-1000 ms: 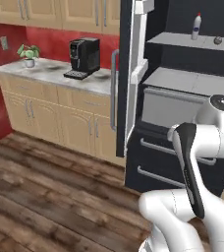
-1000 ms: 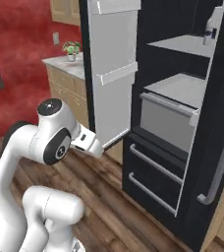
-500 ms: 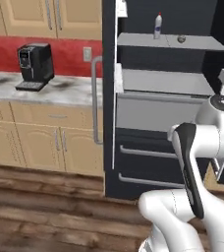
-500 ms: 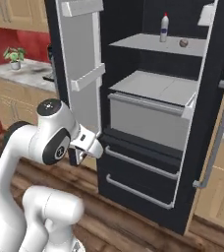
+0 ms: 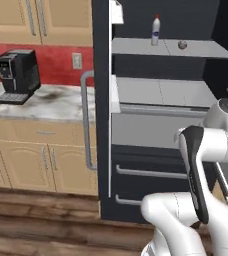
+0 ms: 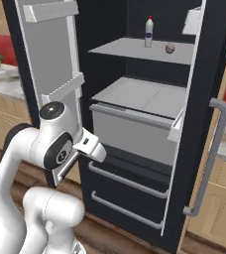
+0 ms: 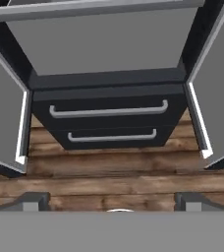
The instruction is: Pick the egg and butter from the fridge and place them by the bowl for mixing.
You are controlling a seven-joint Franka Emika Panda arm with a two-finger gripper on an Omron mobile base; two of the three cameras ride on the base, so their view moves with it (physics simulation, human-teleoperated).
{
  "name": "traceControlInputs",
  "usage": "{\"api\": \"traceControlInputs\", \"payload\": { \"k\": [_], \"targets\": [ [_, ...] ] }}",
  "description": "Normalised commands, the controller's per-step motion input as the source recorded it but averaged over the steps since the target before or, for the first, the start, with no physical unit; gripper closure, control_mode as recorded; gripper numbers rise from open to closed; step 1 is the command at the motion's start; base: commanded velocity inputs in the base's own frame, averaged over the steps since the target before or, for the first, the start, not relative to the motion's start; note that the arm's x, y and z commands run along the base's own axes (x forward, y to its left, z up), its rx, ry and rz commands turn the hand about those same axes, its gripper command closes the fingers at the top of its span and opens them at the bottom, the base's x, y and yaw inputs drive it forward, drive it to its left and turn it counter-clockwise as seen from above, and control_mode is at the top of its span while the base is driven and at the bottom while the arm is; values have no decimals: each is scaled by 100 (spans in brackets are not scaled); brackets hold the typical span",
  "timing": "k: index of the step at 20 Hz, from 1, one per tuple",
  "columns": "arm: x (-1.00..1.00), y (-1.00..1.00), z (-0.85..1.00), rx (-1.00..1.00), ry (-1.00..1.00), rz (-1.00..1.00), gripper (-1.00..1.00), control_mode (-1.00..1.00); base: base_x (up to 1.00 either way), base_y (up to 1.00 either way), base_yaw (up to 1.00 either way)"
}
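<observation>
egg on upper fridge shelf near white bottle; gripper spread, empty.

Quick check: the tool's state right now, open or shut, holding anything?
Tool: open, jaws spread wide, nothing between them; it points down at the fridge drawers.

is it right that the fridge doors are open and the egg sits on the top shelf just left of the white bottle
Not quite. The fridge doors are open and the egg does sit on the top shelf, but it lies to the right of the white bottle, not left. The right base view shows this, and the left base view agrees.
</observation>
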Motion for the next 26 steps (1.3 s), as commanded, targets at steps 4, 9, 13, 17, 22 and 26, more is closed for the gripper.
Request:
{"api": "traceControlInputs", "payload": {
  "k": [4,9,13,17,22,26],
  "targets": [
    [0,0,0,0,0,0,-100,100,59,-4,8],
    [0,0,0,0,0,0,-100,100,61,-2,-6],
    [0,0,0,0,0,0,-100,100,56,4,-37],
    [0,0,0,0,0,0,-100,100,53,2,-42],
    [0,0,0,0,0,0,-100,100,57,6,-9],
    [0,0,0,0,0,0,-100,100,60,7,0]
  ]
}}
